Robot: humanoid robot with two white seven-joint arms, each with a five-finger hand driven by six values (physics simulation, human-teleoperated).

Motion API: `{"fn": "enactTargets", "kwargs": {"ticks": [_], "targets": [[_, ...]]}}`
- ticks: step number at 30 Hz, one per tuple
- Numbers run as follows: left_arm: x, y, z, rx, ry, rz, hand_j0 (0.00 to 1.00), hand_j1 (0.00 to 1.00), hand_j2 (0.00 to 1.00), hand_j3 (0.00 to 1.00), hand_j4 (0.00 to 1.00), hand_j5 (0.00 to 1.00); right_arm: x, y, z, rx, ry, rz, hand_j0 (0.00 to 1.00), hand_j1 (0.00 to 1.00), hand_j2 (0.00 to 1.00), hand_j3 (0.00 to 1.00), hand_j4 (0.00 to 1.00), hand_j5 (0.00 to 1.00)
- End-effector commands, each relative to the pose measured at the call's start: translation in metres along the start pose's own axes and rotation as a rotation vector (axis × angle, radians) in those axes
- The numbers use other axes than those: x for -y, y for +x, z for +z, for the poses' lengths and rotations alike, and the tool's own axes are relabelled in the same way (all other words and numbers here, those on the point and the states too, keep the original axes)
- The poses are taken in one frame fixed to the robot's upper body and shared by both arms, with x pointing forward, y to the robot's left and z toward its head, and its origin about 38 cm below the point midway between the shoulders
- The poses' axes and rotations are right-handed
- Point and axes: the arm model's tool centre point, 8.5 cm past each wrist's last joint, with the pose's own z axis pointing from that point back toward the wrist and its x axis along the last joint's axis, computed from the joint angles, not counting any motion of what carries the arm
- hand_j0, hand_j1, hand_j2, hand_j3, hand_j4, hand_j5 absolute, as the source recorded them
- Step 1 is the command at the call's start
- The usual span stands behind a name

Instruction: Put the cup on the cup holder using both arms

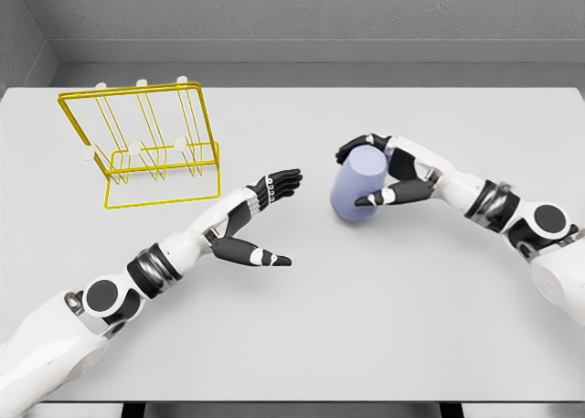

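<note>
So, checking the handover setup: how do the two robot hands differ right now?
The right robot hand is wrapped around the blue cup; the left robot hand is open and holds nothing. The right sits at the cup, the left nearer the yellow cup holder. Both are above the table.

Your left hand [265, 203] faces bare table [302, 317] up to cup [358, 185]. Yellow wire holder [146, 144] stands far left, well apart; open tabletop between it and cup.
</note>
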Motion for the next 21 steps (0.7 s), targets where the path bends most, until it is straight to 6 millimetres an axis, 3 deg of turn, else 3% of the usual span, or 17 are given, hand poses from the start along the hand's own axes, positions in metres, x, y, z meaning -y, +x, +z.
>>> {"fn": "enactTargets", "kwargs": {"ticks": [1,21], "targets": [[-0.004,0.002,0.0,0.005,0.012,-0.002,1.0,1.0,1.0,1.0,1.0,1.0,-0.005,-0.001,-0.003,0.002,0.015,-0.008,0.67,0.67,0.67,0.67,0.67,0.67],[-0.016,-0.008,0.005,-0.027,0.05,-0.005,1.0,1.0,1.0,1.0,1.0,1.0,-0.036,-0.023,-0.028,-0.01,0.044,-0.071,0.67,0.67,0.67,0.67,0.67,0.67]]}}
